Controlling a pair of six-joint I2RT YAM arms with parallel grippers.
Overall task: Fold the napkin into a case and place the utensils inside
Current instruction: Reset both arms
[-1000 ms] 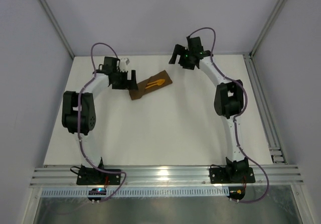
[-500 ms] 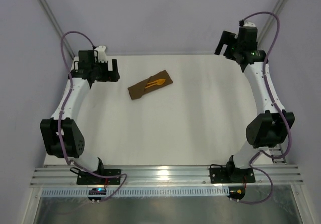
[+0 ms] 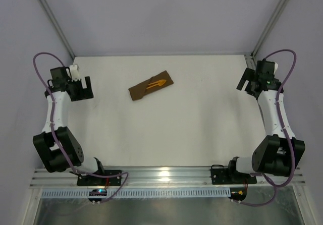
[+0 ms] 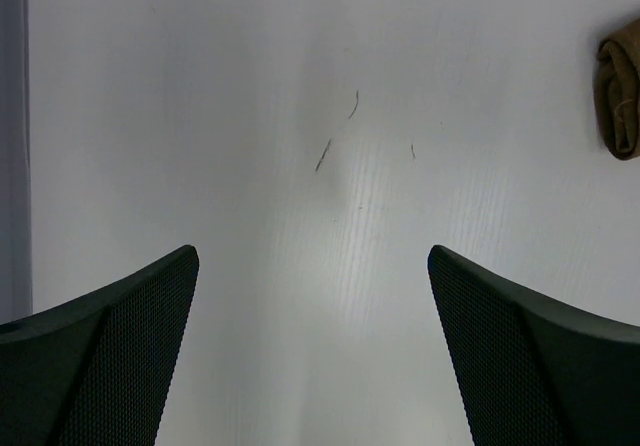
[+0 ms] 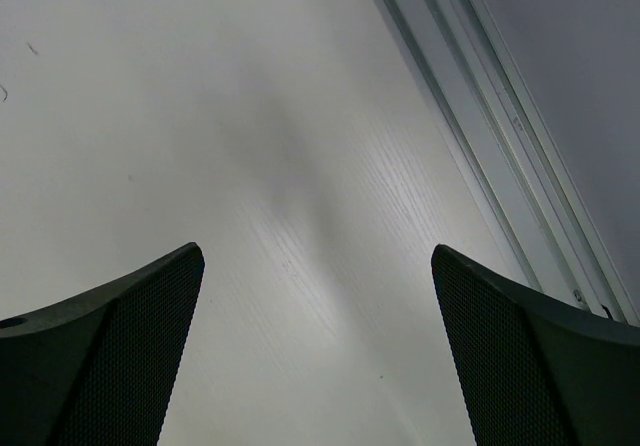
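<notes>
Table: one white flat tabletop (image 3: 166,129), with grey walls on the left, far and right sides. One aluminium rail (image 5: 480,116) runs along its right edge and shows in the right wrist view.

Arms: two white-and-black jointed robot arms, with their bases at the near edge. The left arm (image 3: 54,115) reaches up the left side and the right arm (image 3: 276,115) up the right side. They are well apart from each other.

Grippers: two.
- The left gripper (image 3: 82,89) sits at the far left of the table. Its jaws are spread wide, with only bare white surface between the two black textured fingers (image 4: 110,356) in the left wrist view.
- The right gripper (image 3: 245,81) sits at the far right, near the rail. Its jaws are likewise spread and hold nothing, and its fingers (image 5: 520,356) frame bare table.

Case: one dark brown cloth folded into a narrow strip (image 3: 151,86). It lies flat in the far half of the table, left of centre, slanting from near-left to far-right. It is well apart from both grippers, and one end of it shows at the right edge of the left wrist view (image 4: 620,91).

Utensils: thin orange plastic pieces (image 3: 156,83) lie along the strip toward its far-right end, showing against the brown. They run together at this scale, so the count is not certain. I cannot tell whether a cloth layer covers any part of them
</notes>
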